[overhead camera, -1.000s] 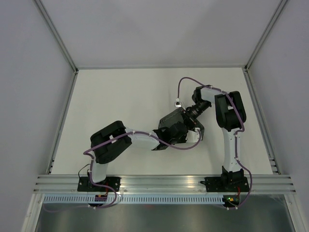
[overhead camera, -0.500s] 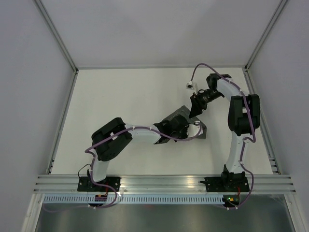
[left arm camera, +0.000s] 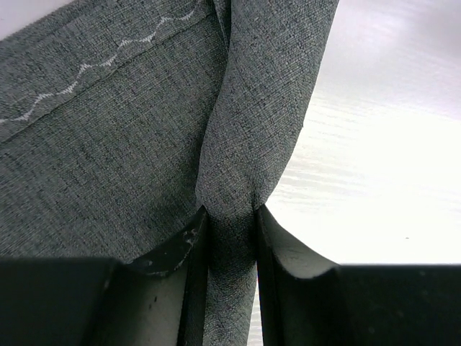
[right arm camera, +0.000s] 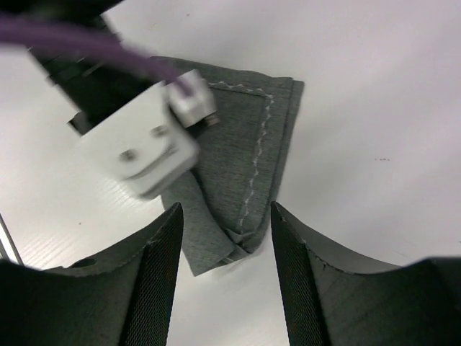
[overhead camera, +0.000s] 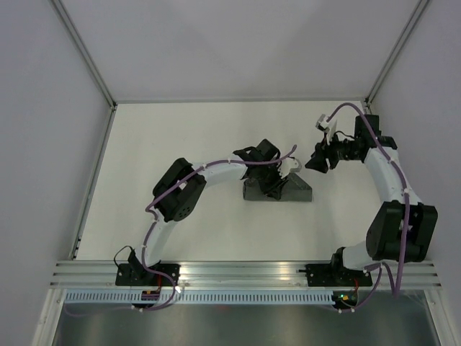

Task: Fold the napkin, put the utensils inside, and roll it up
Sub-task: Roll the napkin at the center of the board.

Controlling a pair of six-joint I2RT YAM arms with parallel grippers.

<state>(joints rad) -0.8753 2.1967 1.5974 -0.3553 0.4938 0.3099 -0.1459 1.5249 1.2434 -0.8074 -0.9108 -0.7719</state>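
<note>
Left gripper pinching a bunched fold of the napkin; pale wavy stitching at upper left, white worktop to the right.

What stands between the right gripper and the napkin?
The left gripper's white camera block and purple cable partly separate the open right gripper from the napkin. The left gripper, shut on a fold, and its camera overhang the napkin.

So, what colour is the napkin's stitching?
Pale whitish, against the dark grey napkin; clearest in left wrist view.

Top view: bright, even light, only soft faint shadows.
My left wrist: table glares white; napkin weave sharp.
My right wrist: white camera block blurred.
</note>
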